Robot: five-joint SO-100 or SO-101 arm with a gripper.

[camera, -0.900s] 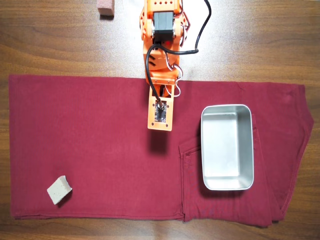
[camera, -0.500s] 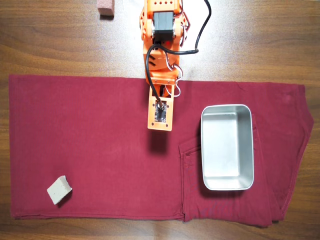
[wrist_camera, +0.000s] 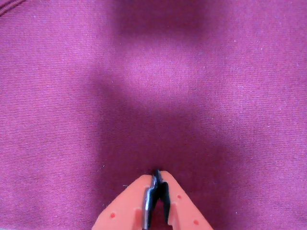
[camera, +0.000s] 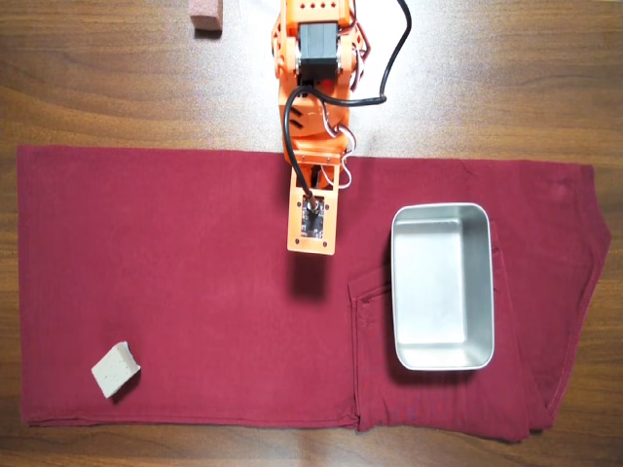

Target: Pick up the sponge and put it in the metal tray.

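Note:
The sponge [camera: 115, 369], a small pale beige-grey foam block, lies on the dark red cloth near its front left corner in the overhead view. The metal tray [camera: 394, 292], shiny, rectangular and empty, sits on the cloth at the right. The orange arm [camera: 313, 146] reaches in from the top centre, and its wrist [camera: 312, 222] hovers over the cloth's middle, left of the tray and far from the sponge. In the wrist view my gripper [wrist_camera: 157, 173] enters from the bottom edge. Its jaws are closed together with nothing between them, over bare cloth. Sponge and tray are out of the wrist view.
A pinkish-brown block [camera: 205, 14] lies on the wooden table [camera: 545, 78] at the top, left of the arm's base. The red cloth [camera: 195, 272] covers most of the table and has folds and seams around the tray.

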